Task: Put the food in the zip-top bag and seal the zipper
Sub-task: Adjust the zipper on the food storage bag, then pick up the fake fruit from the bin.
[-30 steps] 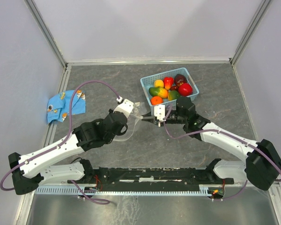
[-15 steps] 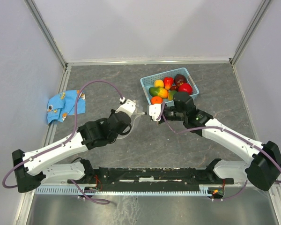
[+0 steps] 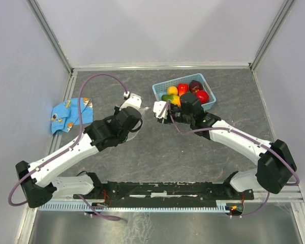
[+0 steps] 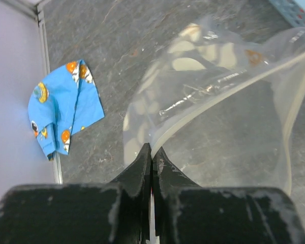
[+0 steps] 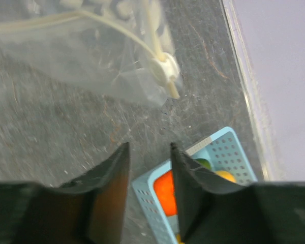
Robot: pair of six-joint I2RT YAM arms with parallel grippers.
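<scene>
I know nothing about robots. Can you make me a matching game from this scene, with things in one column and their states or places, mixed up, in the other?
Things:
1. left gripper
2. right gripper
3. blue basket
4. blue cloth

States:
A. holds the food
B. open, gripping nothing
C. lying by itself, far left
D. shut on the edge of the zip-top bag

Pairs: 1-D, 2-B, 3-A, 4-C

White-shelled left arm (image 3: 66, 156) and right arm (image 3: 239, 141), black joint housings, mauve cable (image 3: 99, 75) looping behind each wrist, black tapered fingers on left hand (image 4: 151, 160) and right hand (image 5: 148, 152)
</scene>
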